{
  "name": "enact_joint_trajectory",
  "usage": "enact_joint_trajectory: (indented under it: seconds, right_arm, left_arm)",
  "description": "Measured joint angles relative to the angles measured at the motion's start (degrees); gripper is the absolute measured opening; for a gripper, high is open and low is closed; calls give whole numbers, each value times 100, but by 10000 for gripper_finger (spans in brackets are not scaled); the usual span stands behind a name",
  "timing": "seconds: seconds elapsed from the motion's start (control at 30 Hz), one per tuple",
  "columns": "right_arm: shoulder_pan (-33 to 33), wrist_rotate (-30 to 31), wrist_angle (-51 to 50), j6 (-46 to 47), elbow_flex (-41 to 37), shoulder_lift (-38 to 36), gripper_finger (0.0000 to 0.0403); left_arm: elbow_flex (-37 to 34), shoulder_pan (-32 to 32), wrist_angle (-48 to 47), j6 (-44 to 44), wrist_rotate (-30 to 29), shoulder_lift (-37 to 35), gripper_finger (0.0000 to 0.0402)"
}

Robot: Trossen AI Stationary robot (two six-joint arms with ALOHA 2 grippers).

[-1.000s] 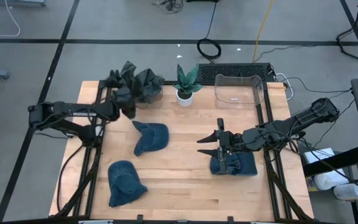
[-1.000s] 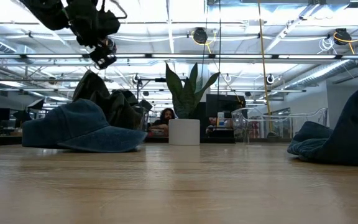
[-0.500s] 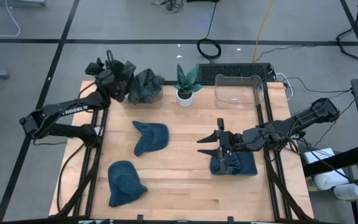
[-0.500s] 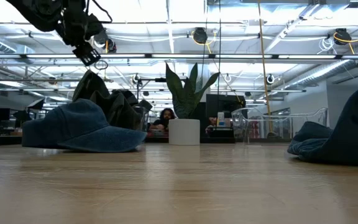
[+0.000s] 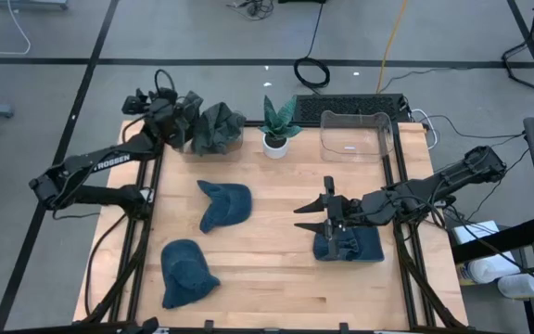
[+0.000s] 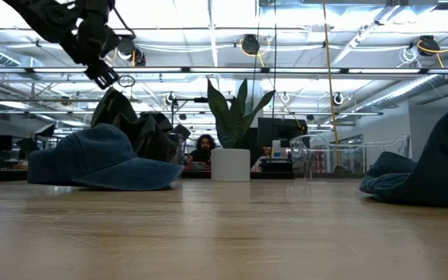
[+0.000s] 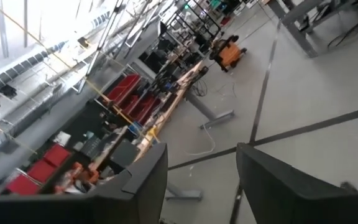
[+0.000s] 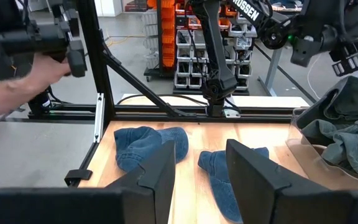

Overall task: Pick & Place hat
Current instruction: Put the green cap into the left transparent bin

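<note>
"ROSSEN" lettering readable on left arm (image 5: pixel 100 164). Left gripper (image 5: pixel 148 100) raised at table's far-left corner beside pile (image 5: pixel 213 128) of dark hats, fingers apart, holding nothing. Right gripper (image 5: pixel 326 215) fingers apart, empty, over hat (image 5: pixel 349 245) at right. Two more hats (image 5: pixel 222 205) (image 5: pixel 187 272) lie on table (image 5: pixel 276 288).

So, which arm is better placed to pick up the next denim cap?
The right arm, probably. Its tool hangs open and empty over the table, right beside a denim cap. The left tool is raised near the heap of dark hats at the far edge.
</note>
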Motion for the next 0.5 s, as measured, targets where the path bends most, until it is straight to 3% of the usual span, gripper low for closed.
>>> enact_joint_trajectory:
  seconds: [0.2,0.5]
  right_arm:
    - [0,2,0,0,0,0,130]
    - [0,2,0,0,0,0,130]
  left_arm:
    - [-212,-9,-328,-1271,459,141,206]
    - [-238,-408,-930,-2629,898,661,183]
